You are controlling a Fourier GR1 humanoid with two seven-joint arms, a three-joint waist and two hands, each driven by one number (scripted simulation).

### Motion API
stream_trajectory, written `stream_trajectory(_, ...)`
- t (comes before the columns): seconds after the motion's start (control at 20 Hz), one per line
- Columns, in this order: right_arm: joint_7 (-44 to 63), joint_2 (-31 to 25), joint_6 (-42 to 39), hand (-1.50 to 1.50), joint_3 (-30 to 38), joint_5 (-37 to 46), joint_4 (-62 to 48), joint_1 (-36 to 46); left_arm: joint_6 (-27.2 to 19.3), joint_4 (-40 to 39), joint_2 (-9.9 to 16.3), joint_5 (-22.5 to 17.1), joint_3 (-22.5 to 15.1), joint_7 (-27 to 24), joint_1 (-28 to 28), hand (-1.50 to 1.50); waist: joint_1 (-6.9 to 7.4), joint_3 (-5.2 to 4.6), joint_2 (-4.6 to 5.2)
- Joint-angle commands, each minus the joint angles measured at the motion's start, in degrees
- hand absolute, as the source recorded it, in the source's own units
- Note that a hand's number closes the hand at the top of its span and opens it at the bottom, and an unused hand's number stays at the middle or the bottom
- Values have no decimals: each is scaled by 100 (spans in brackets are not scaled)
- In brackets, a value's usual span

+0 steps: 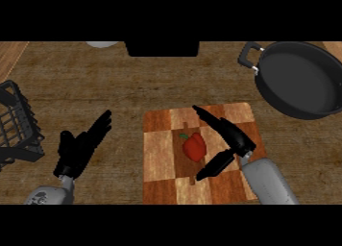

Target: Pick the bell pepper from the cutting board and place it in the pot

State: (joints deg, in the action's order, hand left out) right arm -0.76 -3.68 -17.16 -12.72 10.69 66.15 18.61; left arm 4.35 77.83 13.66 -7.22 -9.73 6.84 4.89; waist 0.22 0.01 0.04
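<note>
One pepper (193, 147) lies on the board (160, 144), between my right hand's (230, 139) spread fingers and thumb (untouched); pot (305, 79) well apart.

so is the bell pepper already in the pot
No, the bell pepper lies on the cutting board beside the open right hand, and the pot holds nothing.

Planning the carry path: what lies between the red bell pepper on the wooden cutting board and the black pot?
In the head view, only the right hand's fingers, board and bare counter separate red bell pepper from black pot.
</note>
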Motion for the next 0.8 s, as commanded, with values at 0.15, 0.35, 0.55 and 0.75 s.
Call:
stream_trajectory(0.15,-882,355,237,-150,131,-39,-1568,346,-70,-44,-257,227,70,102,166,0,23,2,11)
stream_trajectory(0.35,-1342,201,507,150,-550,840,-1286,227,-7,78,-329,153,54,441,296,0,21,3,1)
stream_trajectory(0.55,-2086,310,339,150,85,470,-2608,707,132,-36,-215,214,239,136,146,0,52,4,19)
stream_trajectory(0.75,-2283,361,359,150,-139,259,-2505,532,108,-62,-347,412,63,-146,-121,0,35,2,10)
